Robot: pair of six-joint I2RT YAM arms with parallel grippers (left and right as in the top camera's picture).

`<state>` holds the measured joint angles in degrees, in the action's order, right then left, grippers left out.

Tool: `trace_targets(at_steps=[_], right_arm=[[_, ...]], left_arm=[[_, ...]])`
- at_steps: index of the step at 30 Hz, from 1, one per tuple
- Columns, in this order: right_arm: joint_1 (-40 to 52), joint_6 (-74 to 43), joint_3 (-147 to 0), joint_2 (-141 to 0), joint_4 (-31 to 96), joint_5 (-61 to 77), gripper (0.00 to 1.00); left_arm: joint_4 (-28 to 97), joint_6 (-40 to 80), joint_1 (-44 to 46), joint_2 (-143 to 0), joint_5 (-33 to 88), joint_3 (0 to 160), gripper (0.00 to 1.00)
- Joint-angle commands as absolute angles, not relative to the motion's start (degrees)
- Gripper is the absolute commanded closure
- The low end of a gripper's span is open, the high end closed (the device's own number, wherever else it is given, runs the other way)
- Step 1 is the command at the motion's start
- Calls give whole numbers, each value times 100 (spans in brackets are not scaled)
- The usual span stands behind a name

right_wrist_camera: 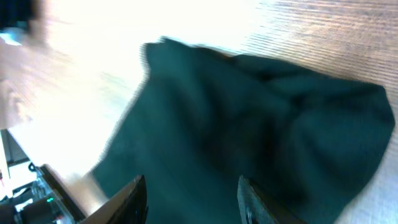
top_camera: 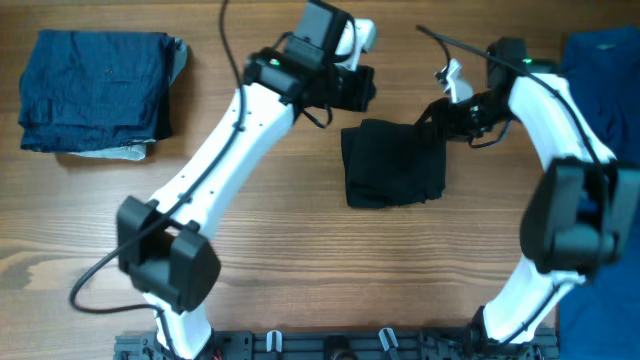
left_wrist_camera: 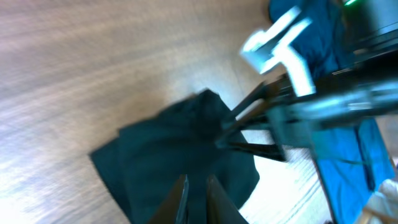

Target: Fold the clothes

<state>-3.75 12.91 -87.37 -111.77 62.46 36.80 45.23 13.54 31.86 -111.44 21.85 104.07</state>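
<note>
The black shirt (top_camera: 393, 163) lies folded into a compact rectangle on the wooden table, right of centre. No logo shows. My left gripper (top_camera: 358, 88) hovers above the table just behind the shirt's back left corner. In the left wrist view its fingers (left_wrist_camera: 196, 190) are nearly together and empty, above the shirt (left_wrist_camera: 168, 155). My right gripper (top_camera: 440, 112) is at the shirt's back right corner. In the right wrist view its jaws (right_wrist_camera: 189, 193) are about half open and empty, just above the cloth (right_wrist_camera: 249, 124).
A stack of dark blue folded garments (top_camera: 95, 90) sits at the far left. A royal blue garment (top_camera: 600, 60) lies along the right edge, under the right arm, and also shows in the left wrist view (left_wrist_camera: 351, 137).
</note>
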Motion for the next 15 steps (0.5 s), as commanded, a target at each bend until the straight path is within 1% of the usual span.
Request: trace_targets(at_steps=[1, 3, 4, 5, 8, 9, 11, 12, 13, 15], right_arm=[[-523, 1186, -8877, -10433, 6823, 3693, 54], [-561, 1205, -8844, -10289, 7258, 3693, 69], [-567, 1203, -8744, -10291, 7317, 3693, 90], [-565, 1203, -8503, -10289, 7273, 3695, 96], [-565, 1201, -7629, -10291, 6781, 4001, 96], [-565, 1151, -7107, -10291, 6246, 4226, 96], [-565, 687, -6112, -10296, 4950, 4182, 96], [-565, 305, -5349, -10324, 3959, 4182, 96], [-565, -10, -4792, -10398, 3295, 4182, 96], [-565, -545, -4123, -10600, 2550, 4185, 95]], left_arm=[[4547, 1214, 3367, -12040, 2272, 10309, 95], [4545, 1214, 3363, -12398, 2536, 10309, 96], [4523, 1212, 3358, -12582, 2720, 10309, 96], [4469, 1192, 3361, -12742, 2810, 10309, 96], [4438, 1192, 3361, -13052, 2805, 10309, 95], [4453, 1192, 3361, -13152, 2803, 10309, 95], [4456, 1192, 3361, -13292, 2803, 10309, 96], [4473, 1192, 3361, -13364, 2803, 10309, 96], [4508, 1192, 3361, -13406, 2801, 10309, 96], [4598, 1192, 3361, -13452, 2751, 10307, 96]])
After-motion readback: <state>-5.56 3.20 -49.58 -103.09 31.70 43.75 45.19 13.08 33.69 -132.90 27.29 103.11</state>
